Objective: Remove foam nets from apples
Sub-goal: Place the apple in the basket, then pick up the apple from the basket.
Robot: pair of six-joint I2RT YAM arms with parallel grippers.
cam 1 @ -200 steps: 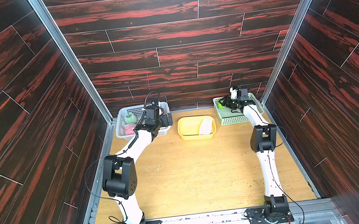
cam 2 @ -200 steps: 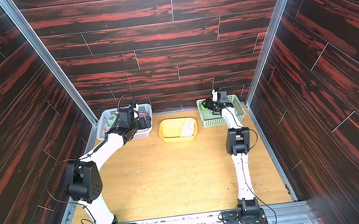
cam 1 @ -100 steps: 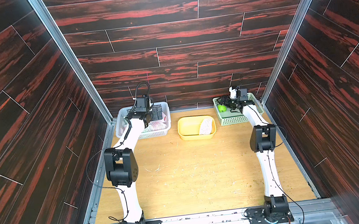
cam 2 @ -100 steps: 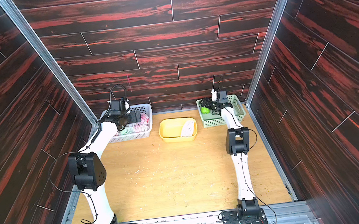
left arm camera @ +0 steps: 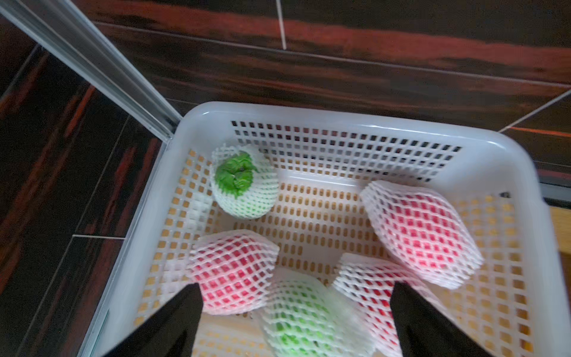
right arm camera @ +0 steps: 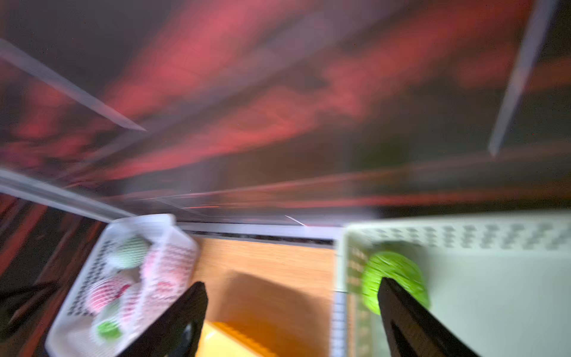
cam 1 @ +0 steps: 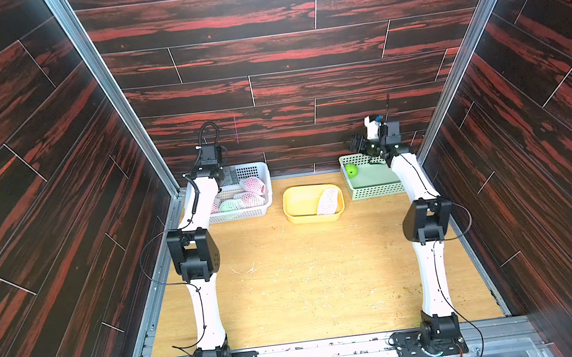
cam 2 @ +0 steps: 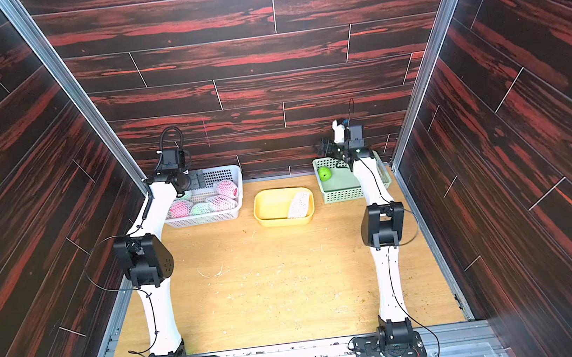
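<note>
The left gripper (left arm camera: 296, 287) gaped empty over the white basket (left arm camera: 340, 120) at ten o'clock, which held five netted apples (left arm camera: 420, 231): three red, two green. The right gripper (right arm camera: 291, 283), open too, hung above the green basket (right arm camera: 494, 235) at two o'clock, with one bare apple (right arm camera: 392, 272) inside. One net (cam 1: 329, 201) lay in the twelve-o'clock tray (cam 1: 312, 216).

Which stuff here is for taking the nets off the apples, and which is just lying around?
For the job:
- five netted apples in the white basket
- bare green apple in the green basket
- empty foam net in the yellow tub

Just lying around:
- little scraps on the table
</note>
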